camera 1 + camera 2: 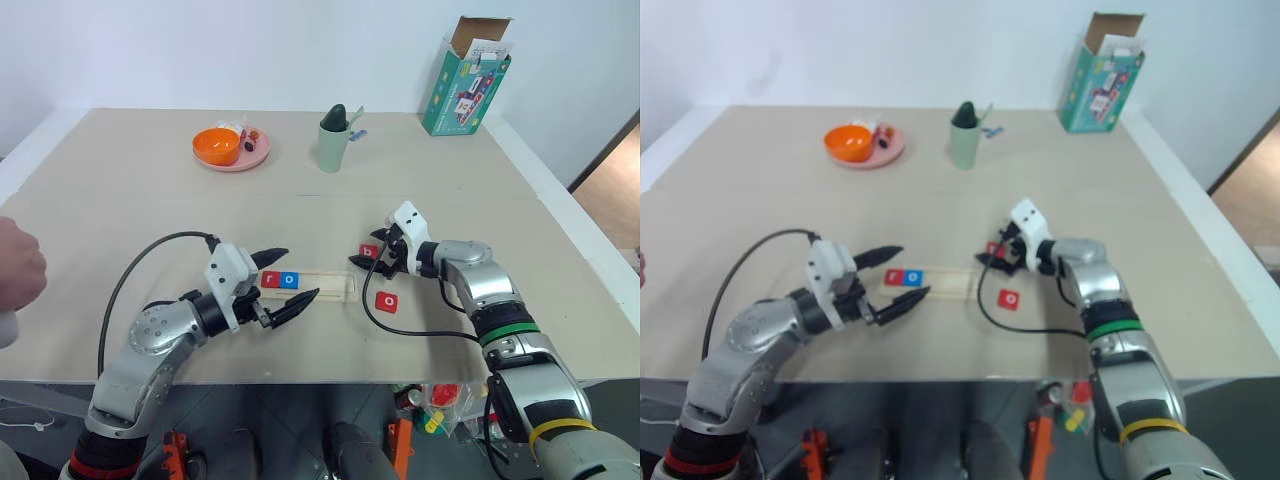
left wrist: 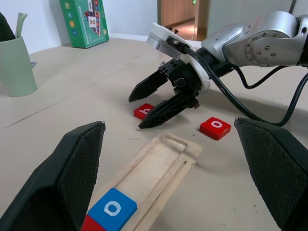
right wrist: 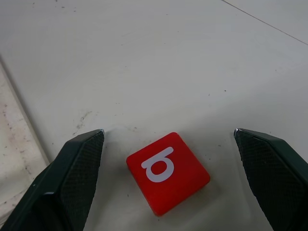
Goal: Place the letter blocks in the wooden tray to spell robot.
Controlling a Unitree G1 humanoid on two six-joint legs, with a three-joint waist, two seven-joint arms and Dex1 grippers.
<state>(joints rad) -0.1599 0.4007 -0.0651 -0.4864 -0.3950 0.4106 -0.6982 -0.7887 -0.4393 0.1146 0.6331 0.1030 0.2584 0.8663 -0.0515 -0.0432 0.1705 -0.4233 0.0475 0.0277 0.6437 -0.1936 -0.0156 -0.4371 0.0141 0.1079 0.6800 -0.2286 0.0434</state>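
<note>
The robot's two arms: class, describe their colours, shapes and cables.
Both arms have rounded silver-grey metal shells, a white block at the wrist and black, pointed, textured jaws. A black cable loops from each wrist. The right arm has green and yellow bands; the left arm a red one.

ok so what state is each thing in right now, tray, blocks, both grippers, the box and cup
wooden tray: flat on table, part filled
red r block: in tray, left end
blue o block: in tray, beside the r
red b block: loose on table, between open jaws
red o block: loose on table
left gripper: open, empty
right gripper: open, over the b
green box: upright, top flap open
cup: upright, holding something dark
</note>
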